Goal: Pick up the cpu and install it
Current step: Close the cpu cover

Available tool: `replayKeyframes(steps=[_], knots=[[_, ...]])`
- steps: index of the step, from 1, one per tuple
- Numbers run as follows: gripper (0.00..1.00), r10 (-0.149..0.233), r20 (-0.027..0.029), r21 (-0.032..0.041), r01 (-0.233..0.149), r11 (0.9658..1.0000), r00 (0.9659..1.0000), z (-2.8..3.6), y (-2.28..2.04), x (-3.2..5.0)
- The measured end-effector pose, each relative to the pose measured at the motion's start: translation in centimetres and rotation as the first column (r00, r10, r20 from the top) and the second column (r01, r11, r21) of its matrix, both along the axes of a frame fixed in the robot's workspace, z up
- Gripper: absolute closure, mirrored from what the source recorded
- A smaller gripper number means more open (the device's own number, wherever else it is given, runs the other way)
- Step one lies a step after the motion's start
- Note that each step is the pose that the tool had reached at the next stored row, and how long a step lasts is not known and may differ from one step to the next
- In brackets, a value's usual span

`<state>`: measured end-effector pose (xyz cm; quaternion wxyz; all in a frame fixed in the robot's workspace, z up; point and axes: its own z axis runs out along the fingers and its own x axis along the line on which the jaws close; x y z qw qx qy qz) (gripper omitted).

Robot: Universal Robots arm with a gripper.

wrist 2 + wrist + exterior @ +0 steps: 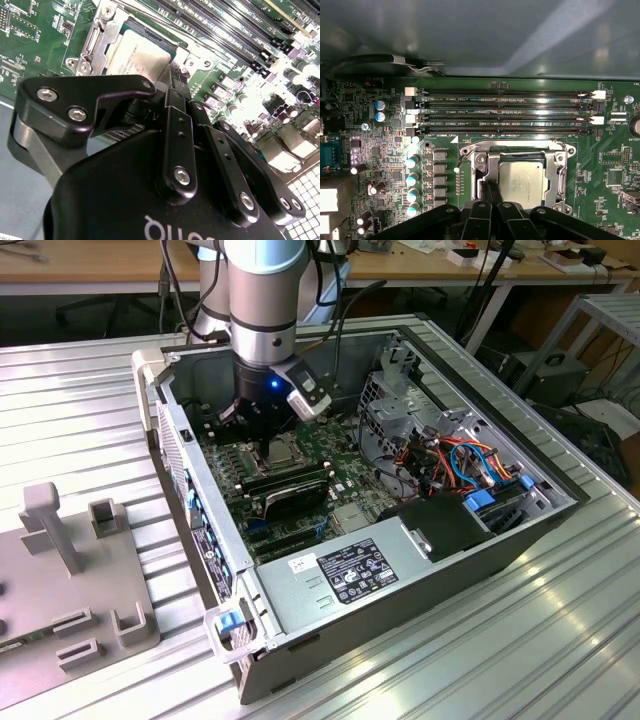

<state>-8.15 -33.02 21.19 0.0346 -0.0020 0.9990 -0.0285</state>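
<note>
The cpu (522, 179), a flat square chip with a silver-grey top, lies flat inside the metal-framed socket (555, 165) on the green motherboard. It also appears in the second wrist view, cpu (140, 55), and in the exterior view, cpu (284, 451), under the arm. My gripper (488, 186) hangs low over the socket inside the open computer case (560, 502). Its two black fingers are pressed together at one edge of the chip, gripper (176, 82). Nothing shows between them. In the exterior view the gripper (266, 430) sits just above the board.
Empty memory slots (505, 112) run beside the socket, with capacitors (412, 177) close by. Black RAM sticks (285, 485), a power supply (350, 570) and coloured cables (460, 460) fill the case. A grey fixture (70, 570) stands on the ribbed table at the exterior view's left.
</note>
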Motion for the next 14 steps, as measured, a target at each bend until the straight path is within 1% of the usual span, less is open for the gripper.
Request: replayKeyframes(steps=[14], knots=[[0.89, 0.0, 0.0001, 0.0, 0.0, 1.0, 1.0, -0.18, 0.0, 0.0]])
